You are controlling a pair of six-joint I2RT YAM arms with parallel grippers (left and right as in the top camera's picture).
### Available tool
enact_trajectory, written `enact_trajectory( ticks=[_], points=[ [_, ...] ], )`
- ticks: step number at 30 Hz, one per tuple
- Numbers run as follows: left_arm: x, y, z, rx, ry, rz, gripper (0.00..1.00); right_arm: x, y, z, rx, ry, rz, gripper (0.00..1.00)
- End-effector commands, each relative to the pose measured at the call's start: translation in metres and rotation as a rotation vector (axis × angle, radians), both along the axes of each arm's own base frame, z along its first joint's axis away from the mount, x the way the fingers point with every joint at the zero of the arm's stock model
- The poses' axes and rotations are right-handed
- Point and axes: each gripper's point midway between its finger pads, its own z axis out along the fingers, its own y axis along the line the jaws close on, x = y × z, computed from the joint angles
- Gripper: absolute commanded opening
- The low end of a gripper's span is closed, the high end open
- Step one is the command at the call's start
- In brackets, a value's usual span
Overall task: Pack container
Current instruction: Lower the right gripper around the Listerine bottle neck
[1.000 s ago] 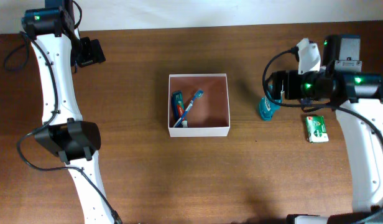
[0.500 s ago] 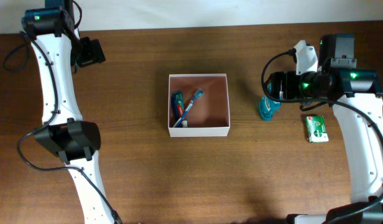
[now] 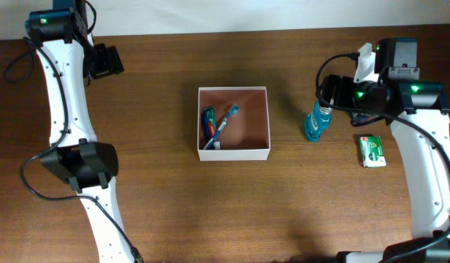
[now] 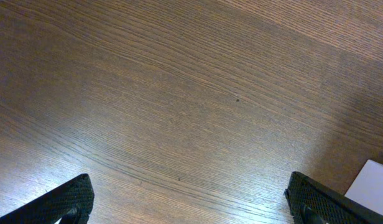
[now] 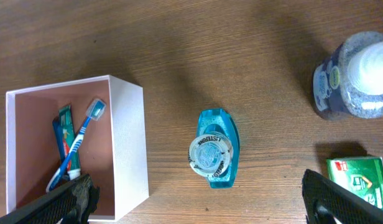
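The container (image 3: pixel 234 154), a shallow white-walled box with a pinkish-brown inside, sits at the table's middle. A toothbrush (image 3: pixel 223 126) and a toothpaste tube (image 3: pixel 208 121) lie in its left part. In the right wrist view its white wall (image 5: pixel 130 143) is at the left. A blue mouthwash bottle (image 3: pixel 315 121) stands upright to the right of it, its round cap (image 5: pixel 210 152) facing up. My right gripper (image 5: pixel 207 208) hangs open above the bottle and holds nothing. My left gripper (image 4: pixel 191 202) is open over bare wood at the far left (image 3: pixel 104 60).
A green box (image 3: pixel 372 151) lies right of the mouthwash bottle. A dark bottle with a white cap (image 5: pixel 356 78) stands beyond the green box (image 5: pixel 358 177), under my right arm in the overhead view. A white corner (image 4: pixel 373 182) shows at the left wrist view's lower right.
My right gripper has turned, with the arm hardly shifted, uncovering the top of the mouthwash bottle. The left arm has not moved.
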Motion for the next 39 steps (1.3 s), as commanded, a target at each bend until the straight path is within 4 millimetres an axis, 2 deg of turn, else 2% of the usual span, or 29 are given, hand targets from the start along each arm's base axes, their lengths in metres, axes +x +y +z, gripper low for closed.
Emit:
enact_trajectory(
  ticks=[1,7,10,17,21,25,31,39],
  points=[
    [-0.001,0.002,0.022,0.017,-0.053,-0.007,0.99,0.008,0.007,-0.005,-0.01,0.015,-0.014,0.98],
    [-0.001,0.002,0.022,0.017,-0.053,-0.007,0.99,0.015,0.029,-0.05,-0.046,0.132,0.075,0.98],
    [-0.001,0.002,0.022,0.017,-0.053,-0.007,0.99,0.018,0.018,-0.07,-0.146,0.184,0.024,0.98],
    [-0.001,0.002,0.022,0.017,-0.053,-0.007,0.99,0.019,-0.003,-0.074,-0.259,0.19,-0.028,0.98],
    [-0.001,0.002,0.022,0.017,-0.053,-0.007,0.99,0.019,-0.002,-0.077,-0.254,0.199,-0.022,0.98],
    [-0.001,0.002,0.022,0.017,-0.053,-0.007,0.99,0.019,0.008,-0.085,-0.235,0.214,0.069,0.98],
    [-0.001,0.002,0.022,0.017,-0.053,-0.007,0.99,0.019,0.009,-0.097,-0.206,0.247,0.093,1.0],
    [-0.001,0.002,0.022,0.017,-0.053,-0.007,0.99,0.018,0.014,-0.101,-0.119,0.257,0.116,0.89]
  ],
)
